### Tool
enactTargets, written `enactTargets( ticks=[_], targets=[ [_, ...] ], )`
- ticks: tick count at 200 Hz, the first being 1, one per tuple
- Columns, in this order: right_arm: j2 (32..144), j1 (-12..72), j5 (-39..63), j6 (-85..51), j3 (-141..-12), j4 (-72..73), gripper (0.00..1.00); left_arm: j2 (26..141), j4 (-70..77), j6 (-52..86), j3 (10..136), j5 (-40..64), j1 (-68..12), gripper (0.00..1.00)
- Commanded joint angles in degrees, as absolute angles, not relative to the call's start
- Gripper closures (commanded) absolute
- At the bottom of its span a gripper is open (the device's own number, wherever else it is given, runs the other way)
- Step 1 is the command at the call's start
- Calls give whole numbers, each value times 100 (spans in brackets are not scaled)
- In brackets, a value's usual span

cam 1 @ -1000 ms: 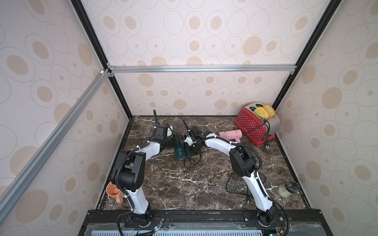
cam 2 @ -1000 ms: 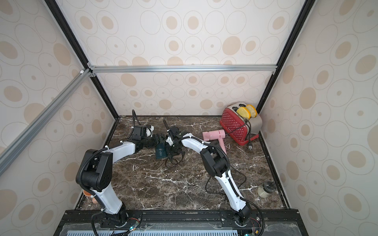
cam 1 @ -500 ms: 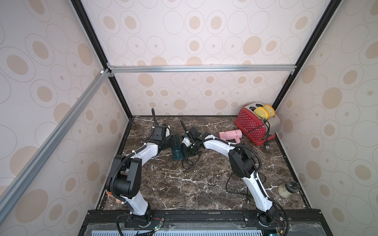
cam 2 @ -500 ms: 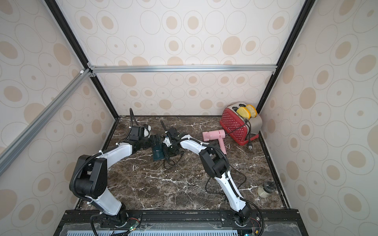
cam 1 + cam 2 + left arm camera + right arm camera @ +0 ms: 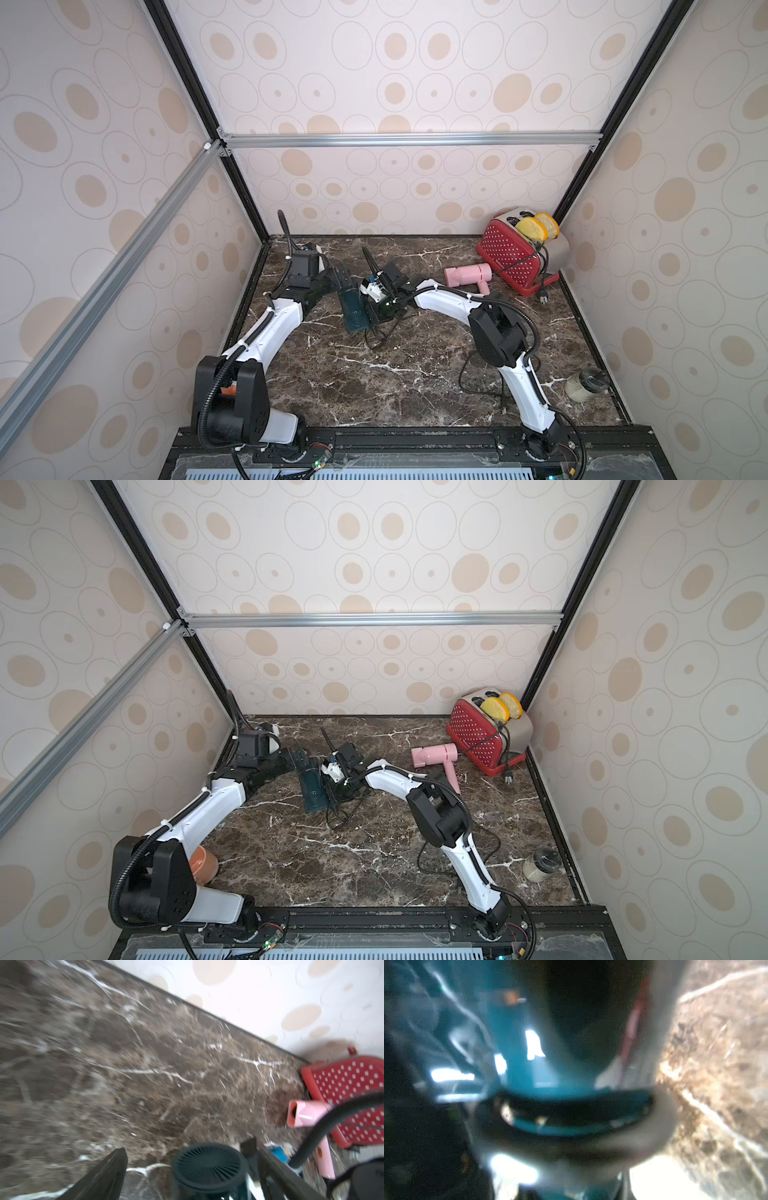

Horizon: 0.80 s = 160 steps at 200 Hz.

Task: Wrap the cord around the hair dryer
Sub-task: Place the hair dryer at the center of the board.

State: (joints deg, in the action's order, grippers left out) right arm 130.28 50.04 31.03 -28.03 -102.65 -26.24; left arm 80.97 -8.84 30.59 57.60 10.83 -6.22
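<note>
The left gripper [image 5: 340,277] stands wide open at the rear grille of the hair dryer [image 5: 355,309]. The right gripper [image 5: 380,301] clamps the dryer's body, and the cord [image 5: 380,338] lies looped just beside it.

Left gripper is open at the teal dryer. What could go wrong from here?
1. Only the right gripper seems to hold the teal hair dryer, while the left gripper is open around its rear grille; the dryer may tip or slip.
2. The cord lies in loose loops on the table; it could unravel or snag the open fingers.
</note>
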Motion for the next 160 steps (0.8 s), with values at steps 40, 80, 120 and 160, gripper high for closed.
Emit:
enactTargets(
  ticks=[40, 80, 120, 160],
  targets=[
    [12992, 5003, 2964, -2827, -10799, -2759, 100, 7676, -1280, 2874, 6069, 1167, -525, 1],
    [13902, 5025, 2322, -2864, -12768, -4370, 100, 7091, -1647, 2870, 6452, 1130, -527, 1],
    [14886, 5014, 1884, -3142, -14516, -5567, 100, 6689, -1797, 3036, 6633, 1257, -527, 1],
    [15088, 5001, 1405, -3288, -14600, -5971, 100, 6541, -1865, 3045, 6635, 1313, -526, 1]
  ],
)
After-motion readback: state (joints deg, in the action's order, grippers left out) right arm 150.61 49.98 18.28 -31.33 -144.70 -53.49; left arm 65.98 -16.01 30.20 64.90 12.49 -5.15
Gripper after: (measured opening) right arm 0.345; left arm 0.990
